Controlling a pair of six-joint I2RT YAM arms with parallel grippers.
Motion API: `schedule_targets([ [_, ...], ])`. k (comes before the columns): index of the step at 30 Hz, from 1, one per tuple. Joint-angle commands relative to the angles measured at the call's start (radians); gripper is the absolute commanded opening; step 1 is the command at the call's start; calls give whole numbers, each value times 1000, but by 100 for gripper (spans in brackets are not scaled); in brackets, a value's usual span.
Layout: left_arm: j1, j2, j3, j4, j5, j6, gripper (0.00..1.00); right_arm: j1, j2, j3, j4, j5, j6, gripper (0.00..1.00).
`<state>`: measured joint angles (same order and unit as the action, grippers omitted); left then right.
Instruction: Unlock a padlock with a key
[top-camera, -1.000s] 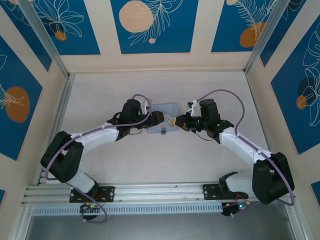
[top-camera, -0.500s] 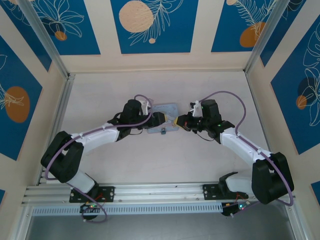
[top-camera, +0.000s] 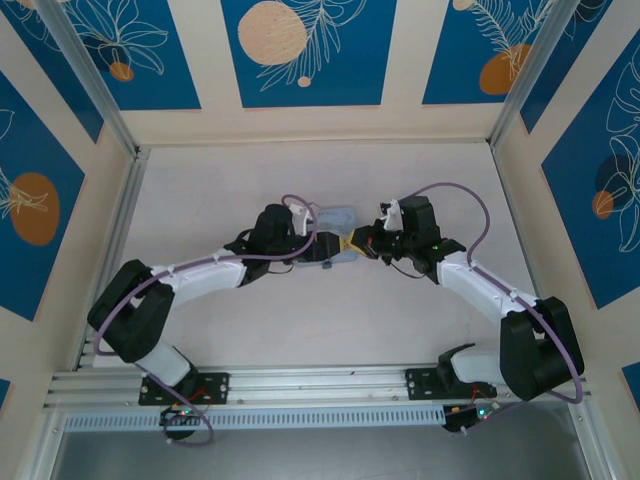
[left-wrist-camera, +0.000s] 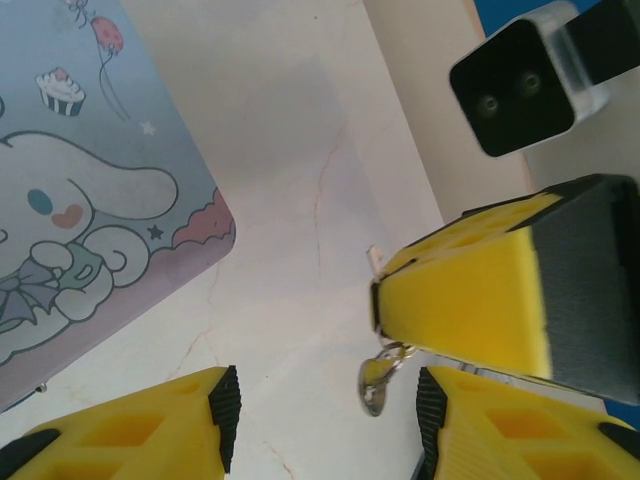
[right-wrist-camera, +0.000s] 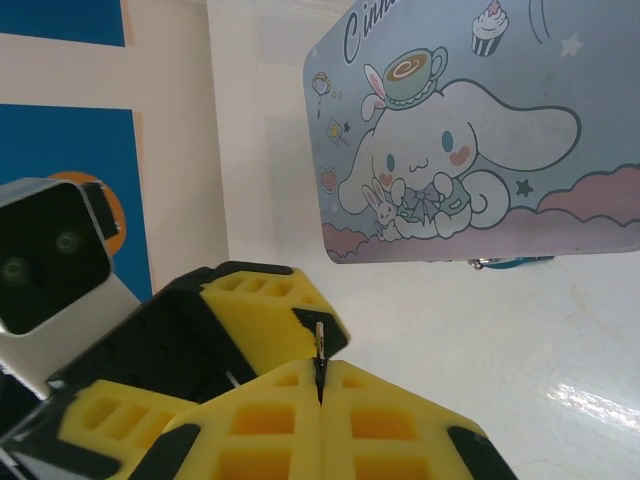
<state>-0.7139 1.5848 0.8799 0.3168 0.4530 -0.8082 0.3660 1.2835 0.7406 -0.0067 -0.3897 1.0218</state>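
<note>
The right gripper (right-wrist-camera: 320, 372) has its jaws pressed together on the key (right-wrist-camera: 320, 340). The left gripper (left-wrist-camera: 325, 405) hovers, jaws spread and empty. The padlock (right-wrist-camera: 500, 263) lies on the table (right-wrist-camera: 450, 330) at the tin (right-wrist-camera: 480, 150) edge. The left should steady it before the key lines up, I'd say.

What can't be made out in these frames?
- Padlock: right wrist view, just a teal sliver below the tin; keyhole and shackle hidden.
- Key: thin edge only, the rest buried between the right gripper's pads.
- Top external view: key too small to pick out.
</note>
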Motion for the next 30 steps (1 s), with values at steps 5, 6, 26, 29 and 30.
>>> schedule_targets([
  [5, -26, 52, 43, 51, 34, 18, 44, -4, -3, 28, 14, -18, 26, 0],
  [6, -27, 56, 45, 52, 36, 17, 43, -4, -3, 29, 15, -18, 25, 0],
  [26, -9, -32, 15, -58, -87, 104, 26, -44, -70, 8, -36, -11, 4, 0],
  [29, -9, -34, 17, -47, -70, 100, 34, -42, -70, 9, -30, -13, 8, 0],
  [30, -10, -33, 18, -41, -62, 100, 36, -43, -69, 9, -26, -15, 11, 0],
])
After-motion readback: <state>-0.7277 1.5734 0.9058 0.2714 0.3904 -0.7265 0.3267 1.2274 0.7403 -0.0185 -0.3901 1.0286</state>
